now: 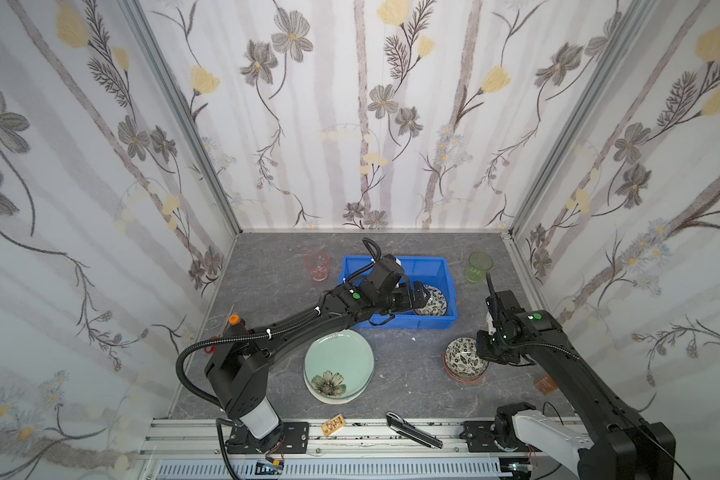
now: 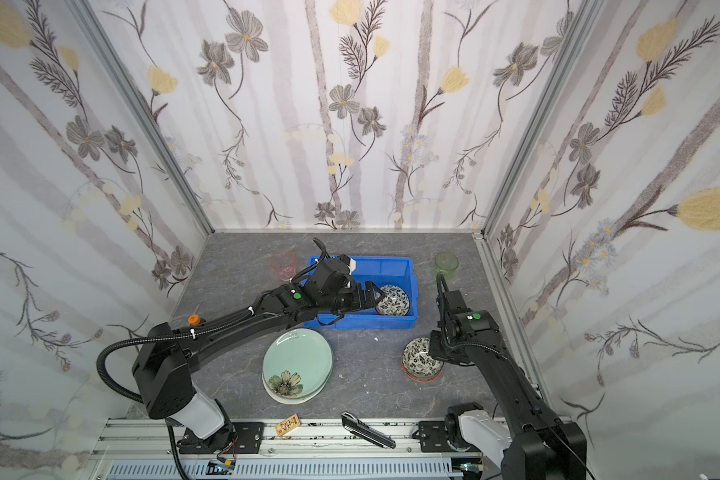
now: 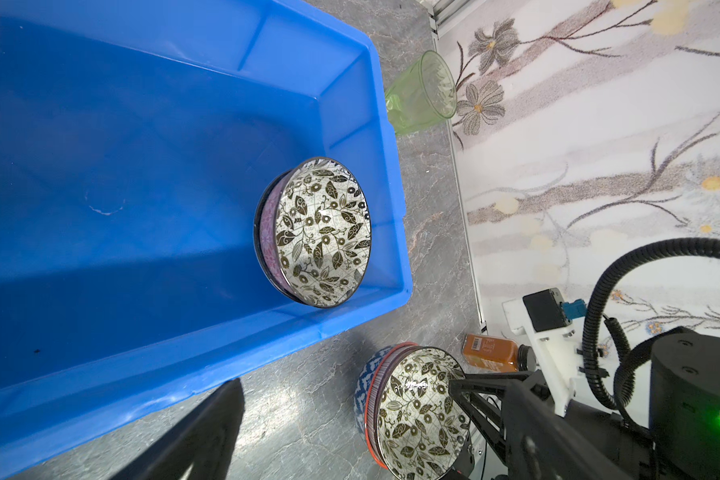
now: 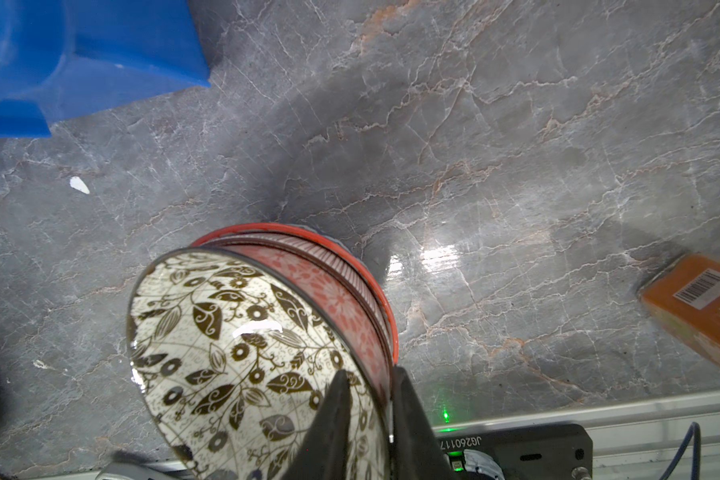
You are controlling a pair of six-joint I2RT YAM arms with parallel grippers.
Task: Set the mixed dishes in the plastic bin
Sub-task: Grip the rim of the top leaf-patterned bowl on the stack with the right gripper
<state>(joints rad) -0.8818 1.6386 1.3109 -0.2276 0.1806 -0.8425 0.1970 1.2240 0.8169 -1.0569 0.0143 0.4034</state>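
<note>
Floral wallpaper walls (image 1: pixel 350 104) — grey marble floor (image 1: pixel 412 374).

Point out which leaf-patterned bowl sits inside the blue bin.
The purple-sided bowl, atop another in the bin; the red-sided one tops a stack, at the right gripper.

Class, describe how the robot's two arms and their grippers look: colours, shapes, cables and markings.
The left arm and right arm are matte black with boxy joints and a white shell near the base. A black ribbed cable hose loops alongside each; white ties hold the left one. Each carries a round green marker. The left gripper and right gripper have black tapering fingers.
</note>
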